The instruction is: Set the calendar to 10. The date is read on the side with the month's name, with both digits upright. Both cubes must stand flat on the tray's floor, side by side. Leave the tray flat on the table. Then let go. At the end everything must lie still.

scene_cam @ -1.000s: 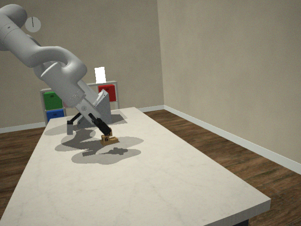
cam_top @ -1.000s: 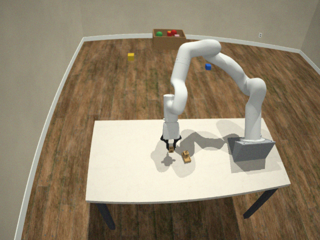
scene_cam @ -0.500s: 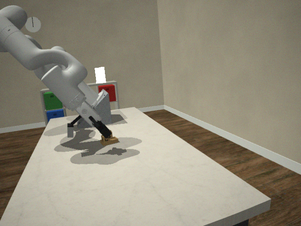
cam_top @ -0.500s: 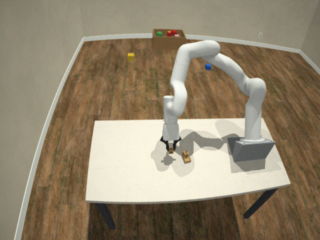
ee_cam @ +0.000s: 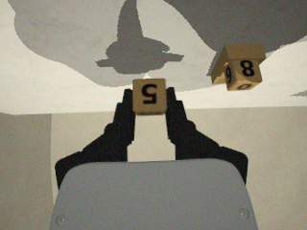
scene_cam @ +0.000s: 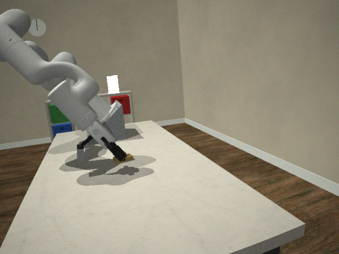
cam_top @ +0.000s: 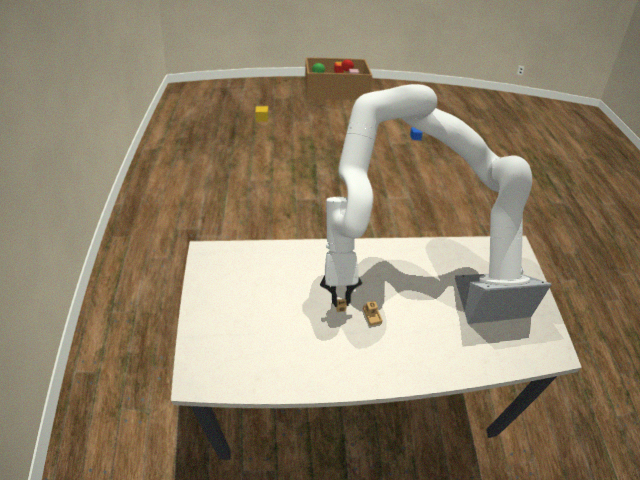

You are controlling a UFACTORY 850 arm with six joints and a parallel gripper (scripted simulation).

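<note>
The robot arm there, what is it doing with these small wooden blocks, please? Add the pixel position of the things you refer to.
The arm's pincer [cam_top: 341,303] [ee_cam: 150,99] is shut on a wooden cube [cam_top: 341,305] [ee_cam: 149,97] and holds it above the table [cam_top: 248,356] [scene_cam: 175,207]. The face turned to the wrist view shows a 5, upside down there. Beside it, the tray [cam_top: 374,319] [scene_cam: 129,157] [ee_cam: 245,51] sits on the table with the other cube [cam_top: 371,305] [ee_cam: 244,74] in it. So the calendar is unfinished: one cube is still to be placed.

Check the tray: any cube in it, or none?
One cube in. In the wrist view a numbered cube sits at one end of the tray; the rest looks unfilled from above.
</note>
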